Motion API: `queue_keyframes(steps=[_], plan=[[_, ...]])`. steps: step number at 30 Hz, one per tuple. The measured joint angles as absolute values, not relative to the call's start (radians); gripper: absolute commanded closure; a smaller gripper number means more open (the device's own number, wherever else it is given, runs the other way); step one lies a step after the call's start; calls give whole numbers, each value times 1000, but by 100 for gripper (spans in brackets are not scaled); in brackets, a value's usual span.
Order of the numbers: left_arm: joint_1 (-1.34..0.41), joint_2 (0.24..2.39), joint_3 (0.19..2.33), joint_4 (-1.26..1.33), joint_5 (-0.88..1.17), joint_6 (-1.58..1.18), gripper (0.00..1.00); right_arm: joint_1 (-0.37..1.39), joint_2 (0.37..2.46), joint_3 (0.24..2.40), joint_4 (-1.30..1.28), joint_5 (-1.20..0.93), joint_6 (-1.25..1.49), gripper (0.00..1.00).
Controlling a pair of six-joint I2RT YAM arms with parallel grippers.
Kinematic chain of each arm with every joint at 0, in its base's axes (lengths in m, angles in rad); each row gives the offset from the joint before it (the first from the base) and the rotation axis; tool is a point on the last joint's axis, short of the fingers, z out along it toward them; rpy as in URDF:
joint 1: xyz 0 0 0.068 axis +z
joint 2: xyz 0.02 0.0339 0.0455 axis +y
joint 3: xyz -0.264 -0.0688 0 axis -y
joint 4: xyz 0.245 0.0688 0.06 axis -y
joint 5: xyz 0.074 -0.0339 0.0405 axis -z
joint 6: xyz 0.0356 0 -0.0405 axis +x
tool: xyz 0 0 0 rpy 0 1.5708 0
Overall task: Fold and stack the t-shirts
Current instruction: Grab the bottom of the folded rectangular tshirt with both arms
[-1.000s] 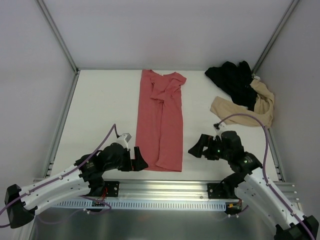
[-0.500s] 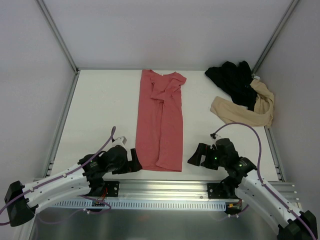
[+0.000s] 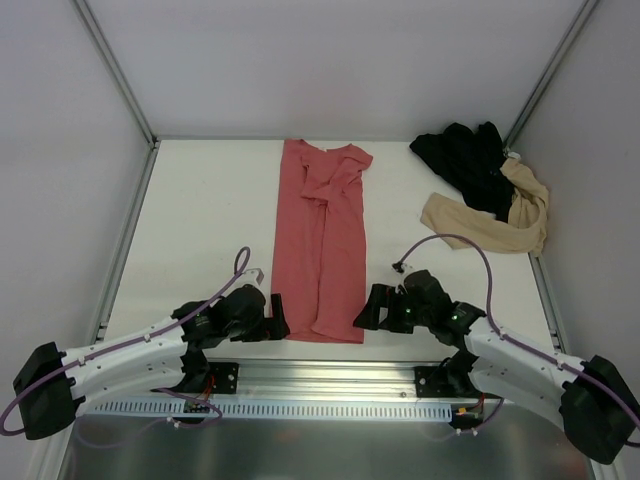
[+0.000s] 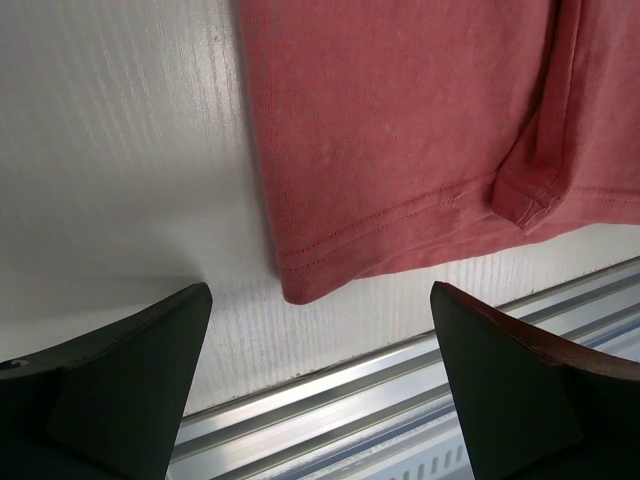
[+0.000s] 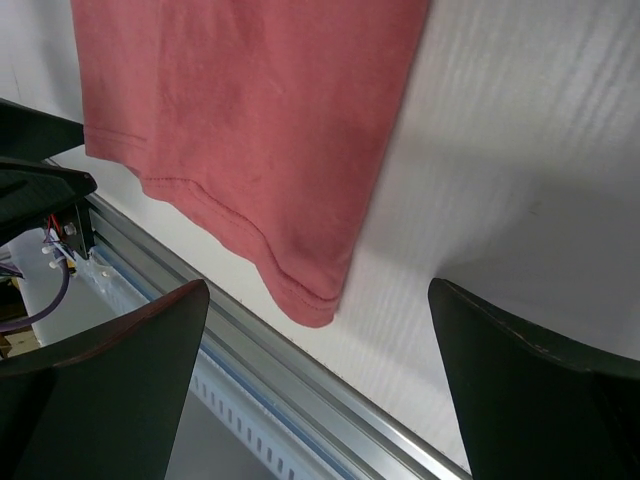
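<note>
Red shirt (image 3: 322, 250) is lying mid-table as a long narrow strip, sides already folded in, collar at the far end and hem at the near edge just short of the rail (image 3: 330, 372). It is sitting exactly where it was a second ago. Black shirt (image 3: 462, 158) and tan shirt (image 3: 488, 218) are bunched together in the far right corner of the table (image 3: 200, 220), touching each other, unfolded, well apart from the red one. What is changing is the arms. Right gripper (image 3: 369, 308) is sliding in leftward from open table and is now just beside the hem's right corner. Left gripper (image 3: 277, 318) dipped back slightly and is coming forward again to the hem's left corner. Both are spread wide and holding nothing. In the left wrist view the two fingers (image 4: 120, 380) are straddling the left hem corner with the cloth between but not touching. The right wrist view is showing the same at the right corner. Judging from this, they are lining up to pinch both hem corners and carry the hem toward the collar. So the red shirt is looking part-folded, with the other two untouched and no stack started. Risk looks like a pad catching only the top layer at the doubled edge.
</note>
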State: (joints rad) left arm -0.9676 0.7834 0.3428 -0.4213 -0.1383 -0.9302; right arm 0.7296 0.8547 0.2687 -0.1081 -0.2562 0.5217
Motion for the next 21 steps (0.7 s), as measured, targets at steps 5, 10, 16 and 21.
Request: queue_keyframes(steps=[5, 10, 16, 21], plan=[[-968, 790, 333, -379, -141, -924, 4, 823, 975, 301, -13, -230, 562, 8], [-968, 838, 330, -293, -141, -923, 5, 899, 1063, 318, 68, -203, 606, 18], [-968, 897, 329, -201, -140, -920, 6, 944, 1093, 317, 92, -172, 645, 41], [-968, 932, 329, -144, -139, -913, 7, 952, 1078, 307, 58, -149, 668, 48]])
